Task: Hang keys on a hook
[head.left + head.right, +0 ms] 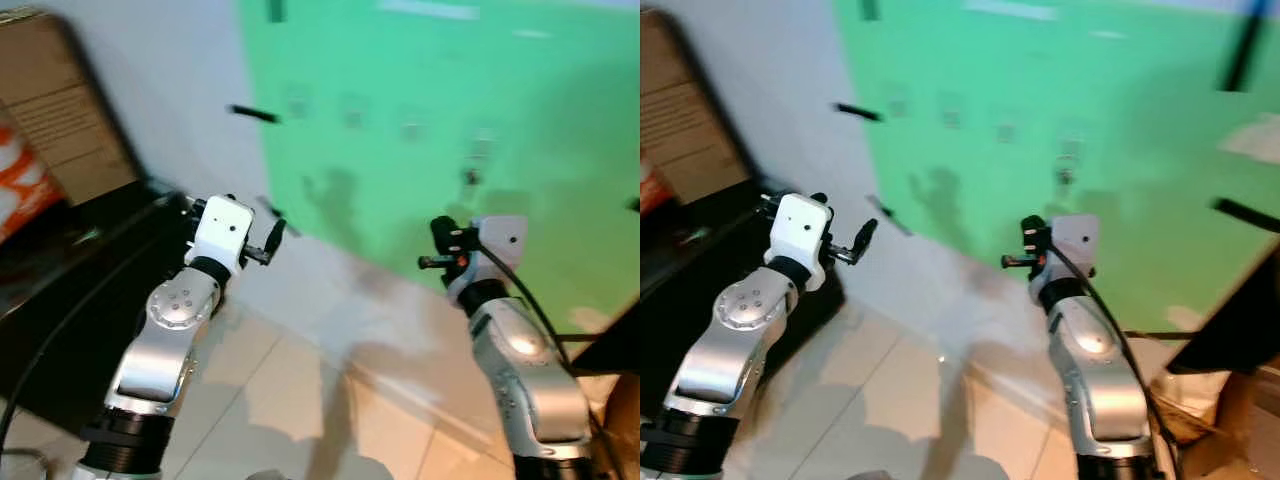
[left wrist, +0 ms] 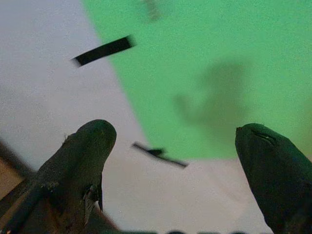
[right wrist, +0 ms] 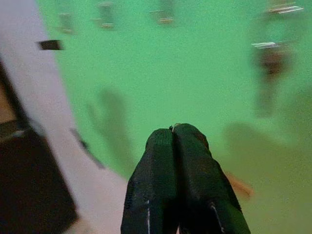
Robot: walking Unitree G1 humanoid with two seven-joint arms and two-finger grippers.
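- The keys (image 1: pixel 1066 176) look like they hang on a hook (image 1: pixel 1069 150) on the green wall panel (image 1: pixel 1120 120). They are a small dark blur there, so I cannot be sure.
- In the right wrist view, a dark blurry thing (image 3: pixel 273 61) hangs under a pale hook high on the green. That may be the same keys.
- More little hooks (image 1: pixel 950 118) sit in a row beside it. They look bare.
- The right end effector (image 1: pixel 1025 243) is in front of the green panel, lower than the keys and apart from them. Its two fingers (image 3: pixel 161 161) are pressed tight together, and I see nothing between them.
- The left end effector (image 1: pixel 272 238) is well off to the side, near the white wall (image 1: pixel 170 90). Its fingers (image 2: pixel 92 141) are spread wide and hold nothing.
- So I think the hanging part is done, or nearly done. What is left is to move the arms away.
- Strips of black tape (image 1: pixel 252 114) hold the edge of the green panel to the white wall.
- A dark cabinet (image 1: pixel 60 300) stands close by the left arm, with a cardboard box (image 1: pixel 50 110) on it. That side is tight.
- The tiled floor (image 1: pixel 300 400) between the arms is open, so there is room to step back.
- More boxes (image 1: pixel 1230 400) sit by the right arm.
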